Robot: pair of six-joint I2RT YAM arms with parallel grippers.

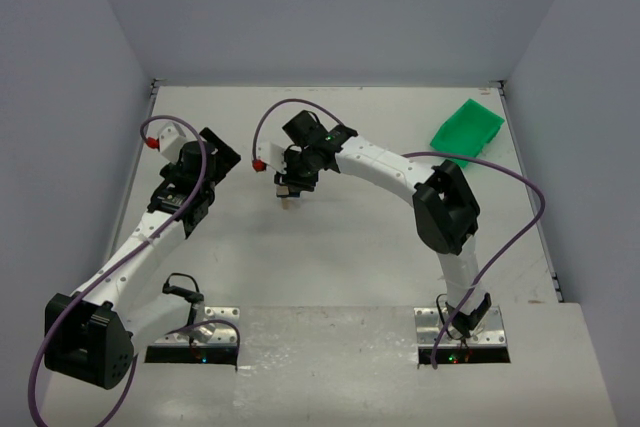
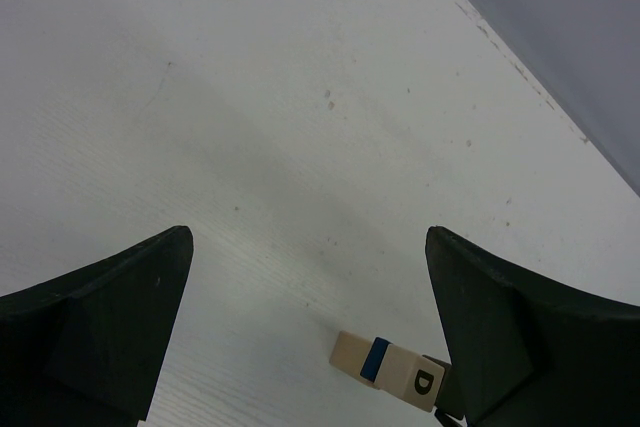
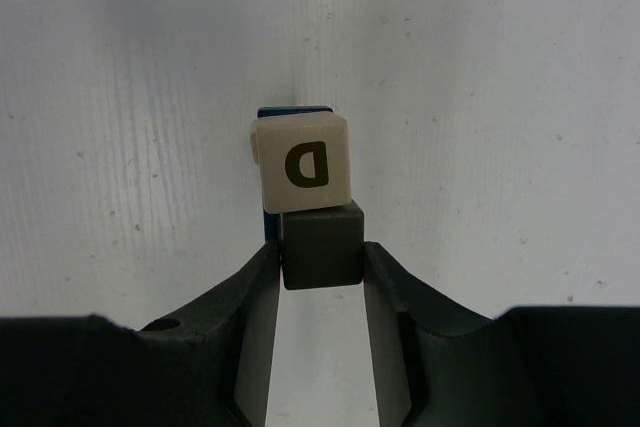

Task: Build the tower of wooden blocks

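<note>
**Item 1. Wood block tower, one.** It sits mid-table, slightly left of centre. Four blocks can be counted:
- one dark block at the gripped end
- one tan block lettered D
- one blue block
- one plain tan block at the other end

The pictures do not show whether the plain end rests on the table.

Handling, as a judgement: the blocks are light, rigid and smooth-faced, and nothing visible joins them. A sideways nudge could shear the stack. Grip a block on two opposite flat faces, squarely, and set down or release straight along the stack's axis.

**Item 2. Right gripper, one.** Its fingers are clamped on the dark block's two side faces. The rest of the tower lies beyond the fingertips.

**Item 3. Left gripper, one.** It is left of the tower and a little farther back. The fingers are spread wide and hold nothing, and the tower shows at the lower right of its view.

**Item 4. Green bin, one.** It is at the far right, well apart from the tower. No loose blocks can be made out on the table.
</note>
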